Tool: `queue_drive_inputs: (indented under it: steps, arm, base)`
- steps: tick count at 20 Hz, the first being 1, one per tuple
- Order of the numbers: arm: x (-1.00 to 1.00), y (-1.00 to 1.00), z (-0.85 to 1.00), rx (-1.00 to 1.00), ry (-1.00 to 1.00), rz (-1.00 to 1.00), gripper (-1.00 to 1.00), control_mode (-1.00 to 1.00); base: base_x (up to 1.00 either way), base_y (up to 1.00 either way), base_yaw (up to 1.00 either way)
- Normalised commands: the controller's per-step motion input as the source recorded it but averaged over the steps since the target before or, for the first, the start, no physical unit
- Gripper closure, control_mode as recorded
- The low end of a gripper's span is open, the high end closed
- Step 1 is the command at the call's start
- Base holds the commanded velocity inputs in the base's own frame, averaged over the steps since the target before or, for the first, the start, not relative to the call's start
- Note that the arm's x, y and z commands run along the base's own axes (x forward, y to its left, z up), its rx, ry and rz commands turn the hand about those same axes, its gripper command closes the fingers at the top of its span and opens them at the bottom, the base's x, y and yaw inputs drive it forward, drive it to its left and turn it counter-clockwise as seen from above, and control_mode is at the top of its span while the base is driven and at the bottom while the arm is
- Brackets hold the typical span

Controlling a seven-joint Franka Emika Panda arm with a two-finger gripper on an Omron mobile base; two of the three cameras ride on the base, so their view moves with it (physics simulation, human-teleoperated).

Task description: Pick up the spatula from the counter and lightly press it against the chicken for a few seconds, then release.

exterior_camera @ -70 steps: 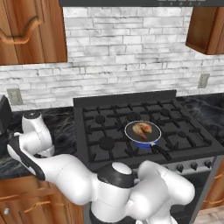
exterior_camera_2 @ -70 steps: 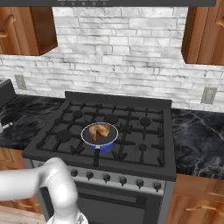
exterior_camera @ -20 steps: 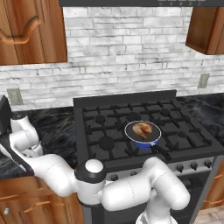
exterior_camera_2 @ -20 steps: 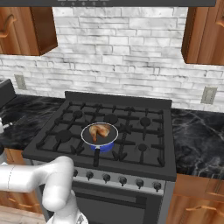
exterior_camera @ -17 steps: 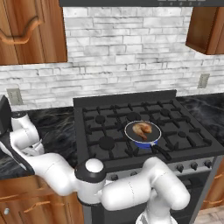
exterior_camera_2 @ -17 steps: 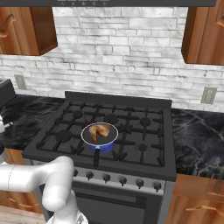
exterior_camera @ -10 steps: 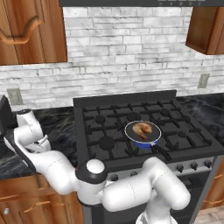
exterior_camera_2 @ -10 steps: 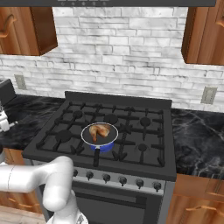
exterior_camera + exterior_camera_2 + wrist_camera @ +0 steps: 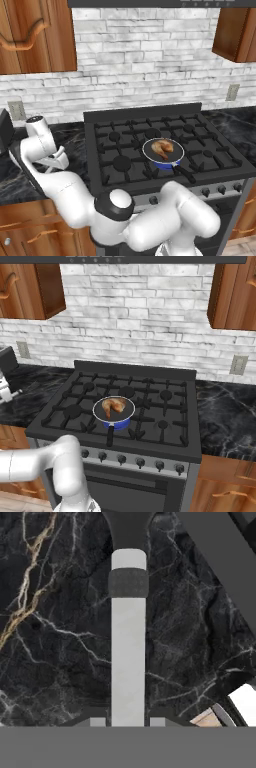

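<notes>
Here, the gripper (image 9: 128, 722) flanks the pale grey, dark-banded spatula (image 9: 128, 652) over the black marble counter (image 9: 50, 662) — whether its 2 jaws pinch, I cannot tell. Probably light, stiff, smooth — take it mid-handle.

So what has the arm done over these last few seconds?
The arm swung left and dipped over the counter, then rose slightly. Its gripper now straddles the spatula handle; whether it has clamped it, I cannot tell. The chicken in its pan on the stove has not moved.
</notes>
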Motion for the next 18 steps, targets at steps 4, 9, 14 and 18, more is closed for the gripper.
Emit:
queue_drive_inputs:
  steps: [4, 9, 14, 18]
  arm:
    - [-0.77, -0.6, 0.62, 0.02, -0.15, 0.04, 1.0, -1.0]
    - [-0.63, -0.79, 0.41, 0.0, -0.1, 0.07, 1.0, -1.0]
    - [-0.48, -0.71, 0.66, 0.0, -0.02, 0.06, 1.0, -1.0]
    - [-0.34, -0.63, 0.85, 0.01, 0.0, 0.05, 1.0, -1.0]
  base:
    - [0.0, 0.0, 0.0]
    - [0.0, 0.0, 0.0]
    - [0.0, 0.0, 0.0]
    - [0.0, 0.0, 0.0]
